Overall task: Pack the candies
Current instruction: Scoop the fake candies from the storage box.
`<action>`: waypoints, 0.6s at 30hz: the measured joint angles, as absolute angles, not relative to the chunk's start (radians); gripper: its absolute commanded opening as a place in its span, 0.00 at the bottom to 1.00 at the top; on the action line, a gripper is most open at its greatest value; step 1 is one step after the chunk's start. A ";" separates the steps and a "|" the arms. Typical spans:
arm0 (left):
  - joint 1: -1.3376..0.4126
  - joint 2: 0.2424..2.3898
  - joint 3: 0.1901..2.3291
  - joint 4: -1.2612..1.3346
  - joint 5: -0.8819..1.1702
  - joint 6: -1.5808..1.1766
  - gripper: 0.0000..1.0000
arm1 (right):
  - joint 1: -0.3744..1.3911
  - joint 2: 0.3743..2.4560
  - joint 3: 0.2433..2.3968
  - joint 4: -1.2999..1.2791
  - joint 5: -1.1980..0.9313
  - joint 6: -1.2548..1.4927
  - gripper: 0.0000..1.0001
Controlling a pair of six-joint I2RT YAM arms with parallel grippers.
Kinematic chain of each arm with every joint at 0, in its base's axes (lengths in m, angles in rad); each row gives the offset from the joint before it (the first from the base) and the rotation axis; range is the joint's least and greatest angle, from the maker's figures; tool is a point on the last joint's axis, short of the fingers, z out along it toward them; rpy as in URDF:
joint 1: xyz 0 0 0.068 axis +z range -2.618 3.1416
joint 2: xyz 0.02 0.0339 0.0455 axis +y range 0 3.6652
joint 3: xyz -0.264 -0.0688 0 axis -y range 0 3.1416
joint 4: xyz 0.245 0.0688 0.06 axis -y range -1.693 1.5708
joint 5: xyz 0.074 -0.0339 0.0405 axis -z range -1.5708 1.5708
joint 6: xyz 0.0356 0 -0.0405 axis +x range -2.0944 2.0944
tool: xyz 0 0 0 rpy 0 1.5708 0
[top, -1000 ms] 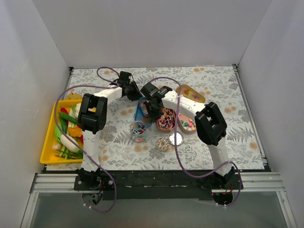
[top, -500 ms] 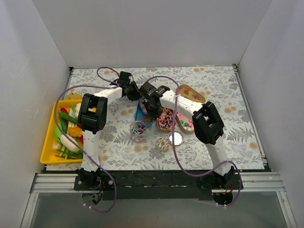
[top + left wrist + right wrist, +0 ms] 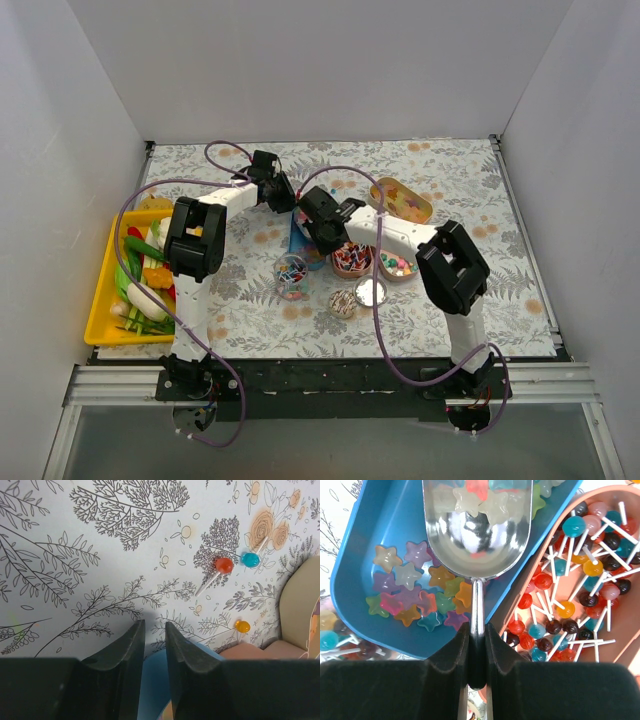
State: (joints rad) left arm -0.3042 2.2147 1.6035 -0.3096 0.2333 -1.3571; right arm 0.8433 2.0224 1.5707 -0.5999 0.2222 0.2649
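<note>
Spillage looms if the metal scoop (image 3: 470,545), its handle pinched by the right fingers (image 3: 451,660) and heaped with star gummies (image 3: 485,502) over the blue tray (image 3: 385,525), tilts; left fingers (image 3: 127,650) sit nearly together at that tray's rim, grip uncertain.

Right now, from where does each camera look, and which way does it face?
Top external: above and behind the bases, facing down and forward over the table; both arms show, with left gripper and right gripper.
Left wrist: on the left arm, facing down at the table and loose lollipops; its fingers pinch the blue tray at its rim.
Right wrist: facing down at the scoop, star gummies and lollipop tray; its fingers clamp the scoop's handle.
Shared: all three show the blue tray.
</note>
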 measured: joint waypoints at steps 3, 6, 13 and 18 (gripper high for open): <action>-0.307 2.214 1.604 -0.314 0.233 -1.357 0.23 | 0.856 1.990 1.512 -0.542 0.257 0.253 0.01; -0.308 2.212 1.604 -0.318 0.232 -1.357 0.23 | 0.867 1.967 1.466 -0.490 0.285 0.245 0.01; -0.308 2.209 1.604 -0.331 0.231 -1.357 0.23 | 0.884 1.938 1.406 -0.423 0.327 0.231 0.01; -0.309 2.207 1.604 -0.339 0.231 -1.356 0.23 | 0.888 1.925 1.388 -0.410 0.339 0.228 0.01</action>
